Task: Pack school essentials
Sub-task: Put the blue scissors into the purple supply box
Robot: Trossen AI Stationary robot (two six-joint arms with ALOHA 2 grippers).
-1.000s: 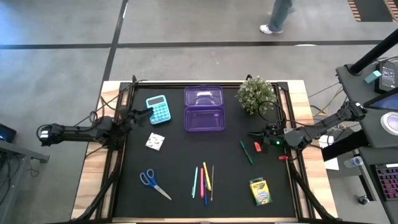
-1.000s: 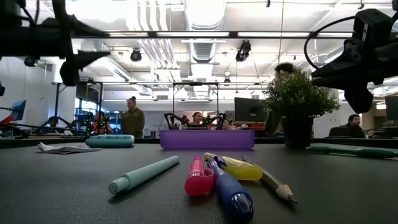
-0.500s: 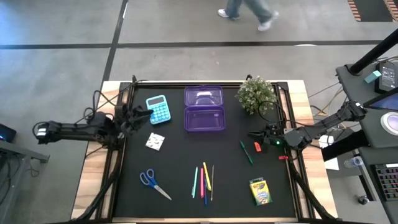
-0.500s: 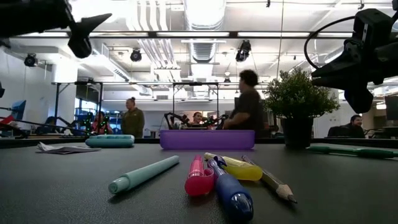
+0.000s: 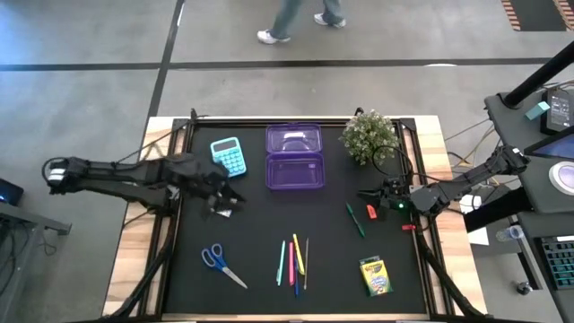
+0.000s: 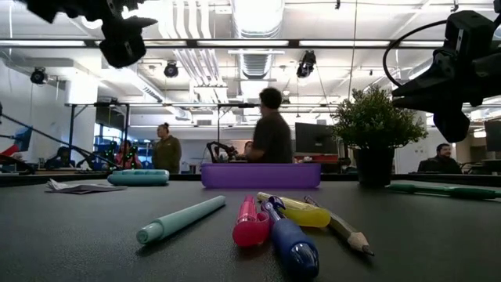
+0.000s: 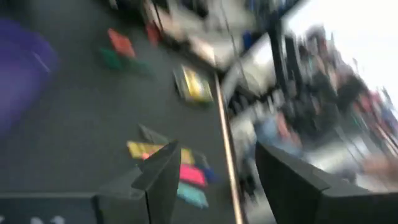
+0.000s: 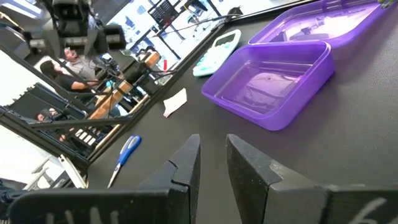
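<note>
Black mat (image 5: 260,224) on the wooden table, lab floor beyond, a person (image 5: 300,18) walking past the far edge. We read the left gripper (image 5: 221,199) as the working one: it sits directly over the small white patterned packet (image 5: 224,210), just on the near side of the teal calculator (image 5: 228,157). Left wrist view shows its fingers (image 7: 163,177) apart with nothing between them, so no grip yet. Packet lies flat, squarish, no real long axis, so approach angle matters little; we judge the move as on toward the near side from here.

Target is the open purple box (image 5: 294,170), lid (image 5: 293,140) folded back on its far side. From the packet it lies toward the right arm's side and slightly farther from us, near but not touching.

Right gripper (image 5: 369,195) hangs by the potted plant (image 5: 369,135), above the red marker (image 5: 371,212) and green marker (image 5: 355,219). Its fingers (image 8: 184,165) stand a little apart, empty.

Left arm is clearly nearer the packet. Scissors (image 5: 220,264), the pens (image 5: 294,258) and crayon box (image 5: 376,275) lie along the near edge, all unpacked.
</note>
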